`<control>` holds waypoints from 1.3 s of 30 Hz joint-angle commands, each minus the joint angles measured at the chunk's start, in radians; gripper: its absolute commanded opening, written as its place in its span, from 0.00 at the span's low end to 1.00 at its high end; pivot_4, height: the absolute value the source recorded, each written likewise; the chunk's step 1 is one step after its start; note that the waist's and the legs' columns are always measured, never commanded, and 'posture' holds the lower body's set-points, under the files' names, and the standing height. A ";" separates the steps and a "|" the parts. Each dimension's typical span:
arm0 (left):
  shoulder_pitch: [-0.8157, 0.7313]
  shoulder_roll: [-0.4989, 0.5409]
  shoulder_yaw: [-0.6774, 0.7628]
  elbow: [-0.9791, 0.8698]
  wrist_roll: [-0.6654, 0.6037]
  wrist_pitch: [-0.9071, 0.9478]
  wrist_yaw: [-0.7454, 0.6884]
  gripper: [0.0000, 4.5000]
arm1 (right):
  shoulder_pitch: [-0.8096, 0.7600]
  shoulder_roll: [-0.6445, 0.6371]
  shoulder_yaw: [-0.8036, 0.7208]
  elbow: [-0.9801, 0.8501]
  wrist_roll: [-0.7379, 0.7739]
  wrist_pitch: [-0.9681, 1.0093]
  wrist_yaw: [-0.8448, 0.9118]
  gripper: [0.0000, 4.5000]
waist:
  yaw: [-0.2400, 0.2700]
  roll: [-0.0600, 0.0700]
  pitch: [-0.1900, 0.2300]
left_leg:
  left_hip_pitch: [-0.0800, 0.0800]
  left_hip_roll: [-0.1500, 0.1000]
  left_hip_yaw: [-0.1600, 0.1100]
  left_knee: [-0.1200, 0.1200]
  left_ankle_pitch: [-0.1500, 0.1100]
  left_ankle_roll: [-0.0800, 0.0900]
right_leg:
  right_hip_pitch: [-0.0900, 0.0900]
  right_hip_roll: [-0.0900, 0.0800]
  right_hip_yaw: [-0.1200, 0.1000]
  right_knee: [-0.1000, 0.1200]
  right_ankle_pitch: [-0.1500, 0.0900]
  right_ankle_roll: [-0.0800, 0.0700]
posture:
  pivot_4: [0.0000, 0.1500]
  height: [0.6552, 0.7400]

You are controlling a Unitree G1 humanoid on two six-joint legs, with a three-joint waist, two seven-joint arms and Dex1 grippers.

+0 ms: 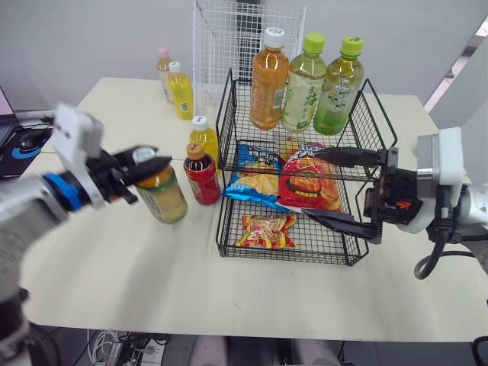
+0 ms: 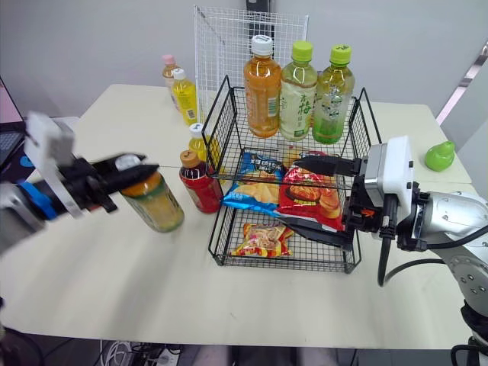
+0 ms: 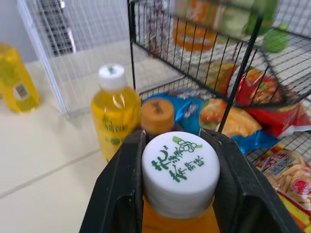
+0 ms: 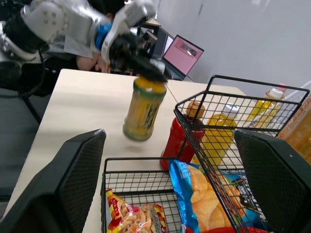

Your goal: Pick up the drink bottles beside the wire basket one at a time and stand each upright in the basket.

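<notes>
My left gripper is shut on the white cap of an amber drink bottle. The bottle hangs slightly tilted, low over the table, left of the two-tier wire basket. A red bottle and a small yellow bottle stand against the basket's left side. The upper tier holds an orange bottle and two green bottles, all upright. My right gripper is open at the basket's right side, its fingers reaching over the lower tier.
Snack bags lie in the lower tier and on the basket floor. A white wire grid panel stands behind the basket, with two more small bottles to its left. A laptop sits at the far left edge, and a green object lies far right.
</notes>
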State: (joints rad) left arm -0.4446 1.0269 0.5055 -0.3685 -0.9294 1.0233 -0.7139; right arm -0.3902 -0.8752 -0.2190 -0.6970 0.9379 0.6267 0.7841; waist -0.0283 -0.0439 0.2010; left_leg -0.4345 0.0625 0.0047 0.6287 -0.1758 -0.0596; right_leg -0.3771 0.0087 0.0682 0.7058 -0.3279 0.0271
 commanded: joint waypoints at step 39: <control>-1.230 -0.751 -0.622 1.151 0.530 -0.542 -0.512 0.30 | 0.349 -0.185 -0.521 -0.185 0.312 0.097 -0.319 1.00 | -0.005 0.003 0.000 | -0.018 -0.002 -0.003 0.001 -0.001 -0.001 | -0.011 0.003 -0.002 -0.006 0.003 0.000 | 1.00 0.95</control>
State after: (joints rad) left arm -1.6386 0.2818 -0.1643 0.7793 -0.4051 0.5207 -1.2433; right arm -0.0451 -1.0485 -0.6977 -0.8698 1.2399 0.7391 0.4747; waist -0.0328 -0.0412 0.2014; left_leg -0.4526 0.0610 0.0020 0.6296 -0.1764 -0.0605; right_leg -0.3880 0.0115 0.0663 0.6999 -0.3250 0.0275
